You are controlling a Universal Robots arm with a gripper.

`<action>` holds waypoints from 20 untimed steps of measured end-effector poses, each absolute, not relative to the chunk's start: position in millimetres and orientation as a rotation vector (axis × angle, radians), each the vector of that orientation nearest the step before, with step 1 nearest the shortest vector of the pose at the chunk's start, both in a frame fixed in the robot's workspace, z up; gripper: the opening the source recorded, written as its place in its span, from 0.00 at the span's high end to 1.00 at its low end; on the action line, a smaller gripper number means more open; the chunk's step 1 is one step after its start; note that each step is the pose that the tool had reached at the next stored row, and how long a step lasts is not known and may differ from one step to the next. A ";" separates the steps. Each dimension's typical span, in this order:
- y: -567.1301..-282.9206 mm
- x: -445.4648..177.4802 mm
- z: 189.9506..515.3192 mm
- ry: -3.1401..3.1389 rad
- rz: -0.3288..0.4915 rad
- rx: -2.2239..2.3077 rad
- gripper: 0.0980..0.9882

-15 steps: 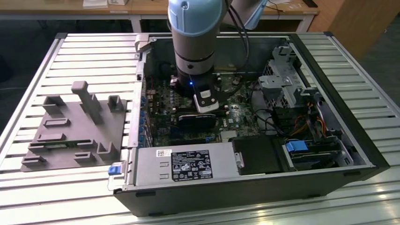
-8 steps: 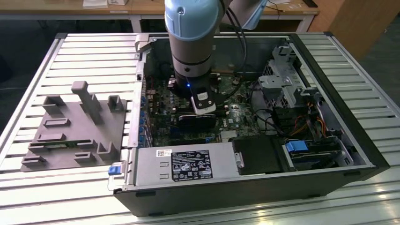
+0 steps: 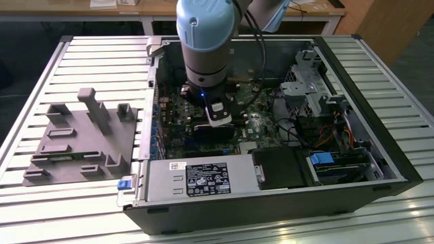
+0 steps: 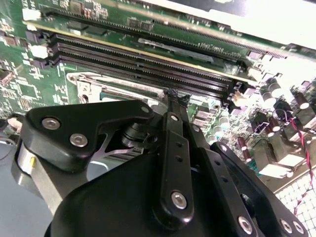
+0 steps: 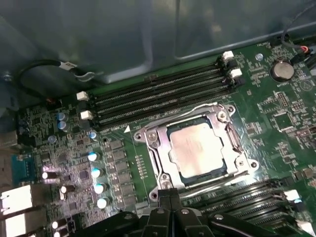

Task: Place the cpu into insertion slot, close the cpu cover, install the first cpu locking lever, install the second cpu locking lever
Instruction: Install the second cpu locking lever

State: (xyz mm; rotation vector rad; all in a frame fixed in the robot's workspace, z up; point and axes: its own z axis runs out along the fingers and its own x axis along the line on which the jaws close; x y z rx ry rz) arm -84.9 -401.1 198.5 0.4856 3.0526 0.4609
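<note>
Already the cpu (image 5: 198, 148) sits in the insertion slot (image 5: 157, 154) on the green motherboard (image 5: 276, 118), its pale metal face showing through the window of the cpu cover (image 5: 228, 139), which lies shut over it. In the first wrist view the gripper (image 5: 167, 200) hangs nearest, at 6 o'clock of the socket, its fingertips pressed together on nothing that I can make out, touching down by the socket's near edge where a locking lever (image 5: 217, 180) runs. Whether that wire is latched I cannot tell. Beyond the socket, at 12 o'clock, lie the long memory slots (image 5: 158, 96), then the grey case wall (image 5: 148, 34).
</note>
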 end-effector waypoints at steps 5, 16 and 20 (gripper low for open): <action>-402.3 -85.3 195.1 3.052 0.477 0.486 1.00; -403.1 -90.6 190.9 3.050 0.499 0.486 1.00; -403.1 -94.3 189.5 3.050 0.499 0.486 1.00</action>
